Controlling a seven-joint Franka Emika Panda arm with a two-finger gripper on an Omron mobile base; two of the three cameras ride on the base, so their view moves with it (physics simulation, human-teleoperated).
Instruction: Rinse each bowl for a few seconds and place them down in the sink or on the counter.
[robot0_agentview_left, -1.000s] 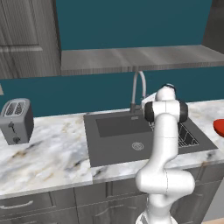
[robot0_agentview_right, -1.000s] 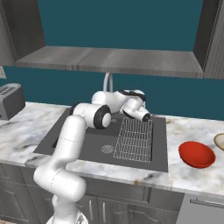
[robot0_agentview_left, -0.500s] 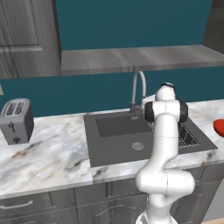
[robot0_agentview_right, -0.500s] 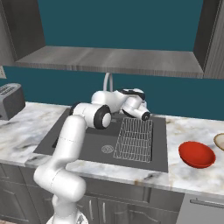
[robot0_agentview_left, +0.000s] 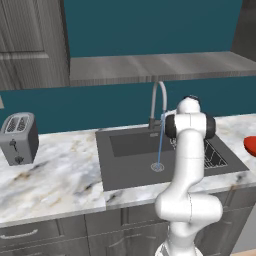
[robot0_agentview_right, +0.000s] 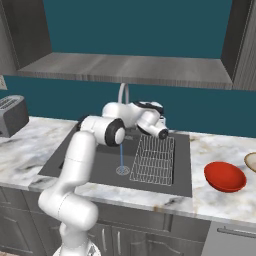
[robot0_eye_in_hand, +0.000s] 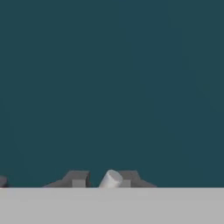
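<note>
Left base view: sink (robot0_agentview_left: 130, 165) with water running from faucet (robot0_agentview_left: 158, 100) onto drain; toaster (robot0_agentview_left: 19, 137) far left of the fingers; red bowl (robot0_agentview_left: 251, 145) at right edge on counter (robot0_agentview_left: 55, 175).

Right base view: gripper (robot0_agentview_right: 161, 131) above wire basket (robot0_agentview_right: 154, 160), right of faucet; red bowl (robot0_agentview_right: 225, 176) and tan bowl (robot0_agentview_right: 251, 161) well right of the fingers; judged light, rigid, glossy, slippery; best pinched at rim; basket lies between.

Hand view: fingertips (robot0_eye_in_hand: 78, 178) near a small white cylinder; whether the fingers grasp it cannot be told.

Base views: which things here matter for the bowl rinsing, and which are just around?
For the job: red bowl, tan bowl, sink, faucet running, counter, gripper.
Just around: toaster, wire basket, shelf.
</note>
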